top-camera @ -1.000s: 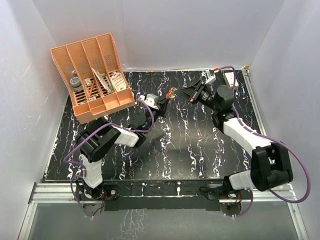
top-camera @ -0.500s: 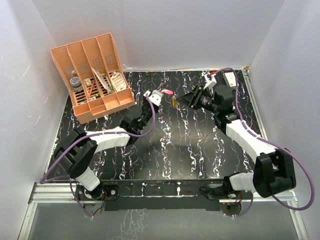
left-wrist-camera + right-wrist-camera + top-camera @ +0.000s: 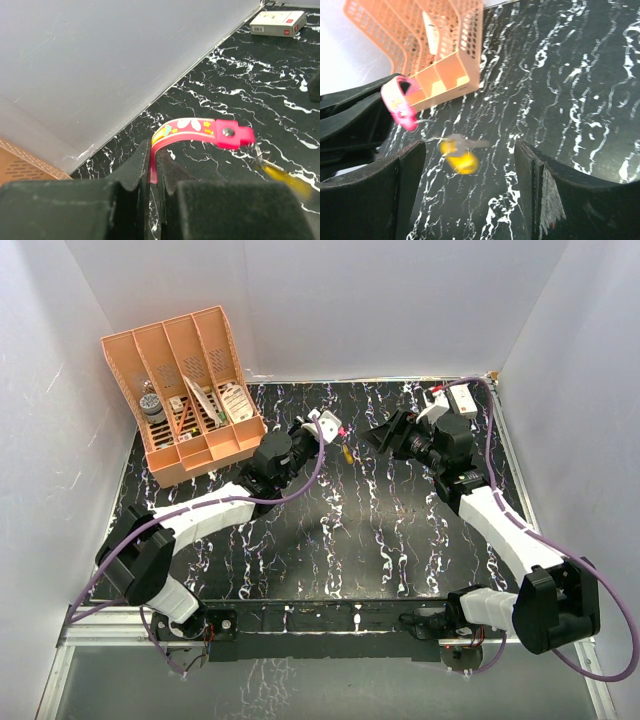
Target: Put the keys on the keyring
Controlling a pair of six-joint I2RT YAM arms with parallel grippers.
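My left gripper [image 3: 323, 427] [image 3: 153, 150] is shut on one end of the pinkish-red keyring strap [image 3: 339, 430] [image 3: 199, 128], held above the table. The strap arches out to a riveted tab, with a thin wire ring [image 3: 257, 153] at its tip. A small yellow key [image 3: 347, 452] [image 3: 281, 176] [image 3: 460, 156] dangles from that ring, blurred. My right gripper [image 3: 376, 436] [image 3: 470, 185] faces it from the right, open; in the right wrist view the key shows between its fingers and touches neither.
An orange divided organizer [image 3: 186, 392] [image 3: 440, 50] with small items stands at the back left. A white box [image 3: 462, 398] [image 3: 278, 23] lies at the back right corner. White walls enclose the black marbled table [image 3: 330, 530].
My right gripper has opened and drawn back to the right. The key now hangs and swings from the strap's ring. My left arm has carried the strap upward.
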